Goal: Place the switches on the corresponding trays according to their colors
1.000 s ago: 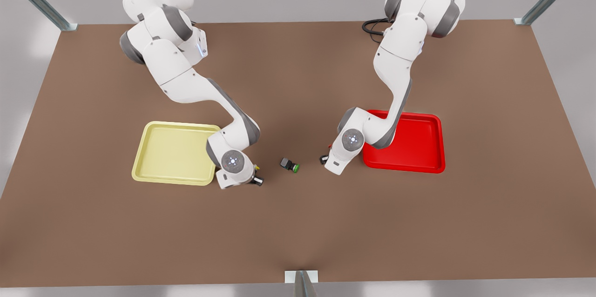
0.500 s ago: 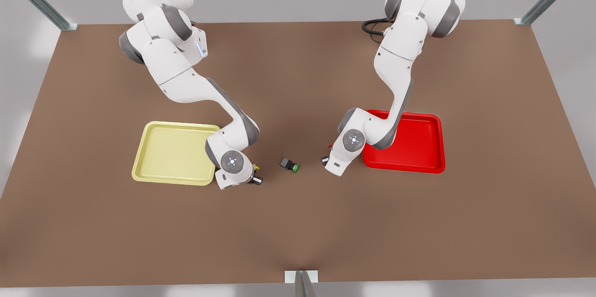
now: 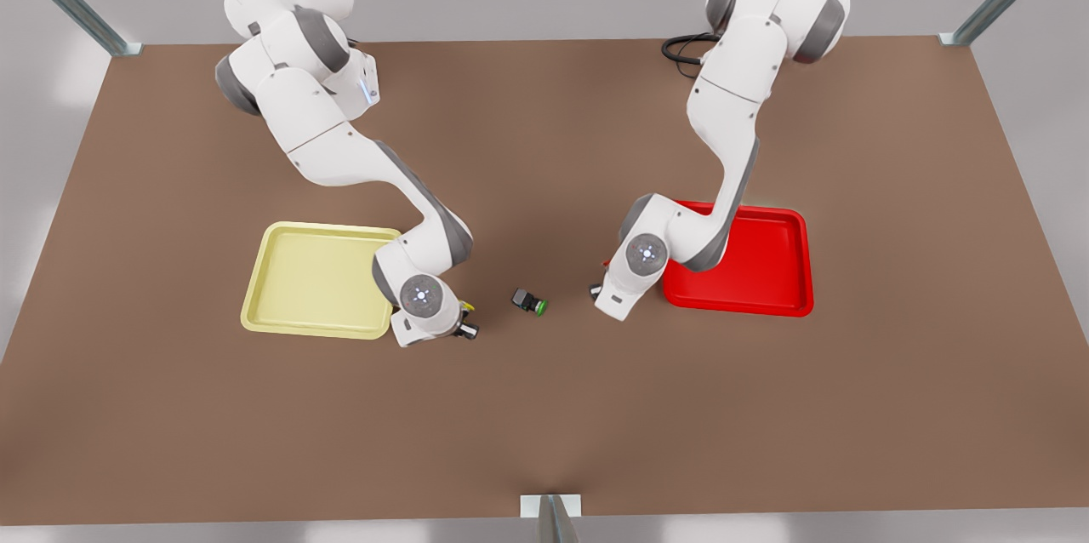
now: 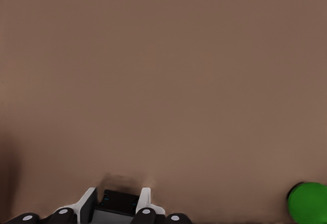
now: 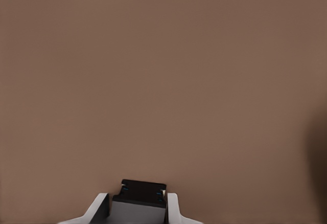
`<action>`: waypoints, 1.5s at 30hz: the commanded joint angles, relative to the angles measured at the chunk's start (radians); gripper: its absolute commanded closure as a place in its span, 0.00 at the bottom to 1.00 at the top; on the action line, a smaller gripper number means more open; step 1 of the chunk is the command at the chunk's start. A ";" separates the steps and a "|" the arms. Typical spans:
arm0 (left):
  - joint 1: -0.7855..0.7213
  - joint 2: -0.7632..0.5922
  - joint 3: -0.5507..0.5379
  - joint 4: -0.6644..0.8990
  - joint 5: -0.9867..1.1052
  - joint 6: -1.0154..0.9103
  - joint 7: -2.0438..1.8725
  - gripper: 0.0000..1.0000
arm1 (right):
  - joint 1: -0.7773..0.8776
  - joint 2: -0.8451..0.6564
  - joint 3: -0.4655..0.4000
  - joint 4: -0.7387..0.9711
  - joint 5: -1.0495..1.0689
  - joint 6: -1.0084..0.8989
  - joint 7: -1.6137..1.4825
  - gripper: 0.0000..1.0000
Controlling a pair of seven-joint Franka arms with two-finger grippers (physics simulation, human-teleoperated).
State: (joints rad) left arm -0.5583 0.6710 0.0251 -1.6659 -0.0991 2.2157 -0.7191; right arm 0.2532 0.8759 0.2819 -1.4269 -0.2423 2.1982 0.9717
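Left claw [image 4: 118, 209] pinched red switch [image 3: 466, 305] beside green switch [image 3: 529, 302]; right claw [image 5: 138, 208] pinched dark switch body [image 5: 140, 199] on green switch's other side.

You see the bench [image 3: 544, 424] from high in front; both wrist cameras look close down on that same bench.

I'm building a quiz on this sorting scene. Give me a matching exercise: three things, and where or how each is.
1. green switch
2. left tool
3. right tool

A. shut on the red switch, by the red tray
B. shut on the yellow switch, by the yellow tray
C. lying on the table between the arms

Pairs: 1-C, 2-A, 3-B
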 commanded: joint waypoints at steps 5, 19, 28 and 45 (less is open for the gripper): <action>0.193 -0.146 0.030 -0.136 0.101 -0.212 0.380 0.49 | 0.003 0.006 0.000 -0.023 0.000 0.011 0.001 0.46; 0.212 -0.376 0.025 0.202 0.075 -0.619 0.443 0.00 | -0.012 -0.020 0.002 -0.023 0.003 -0.012 -0.028 0.46; 0.212 -0.372 0.018 0.242 0.067 -0.692 0.443 0.00 | -0.259 -0.328 -0.064 -0.357 0.041 0.008 -0.608 0.46; 0.215 -0.376 0.030 0.310 0.055 -0.740 0.441 0.00 | -0.287 -0.667 -0.300 -0.141 0.271 -0.501 -0.943 0.00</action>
State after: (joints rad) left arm -0.3435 0.2946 0.0567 -1.3561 -0.0513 1.4757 -0.2785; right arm -0.0471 0.2518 -0.0203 -1.4042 0.0291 1.5426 0.0276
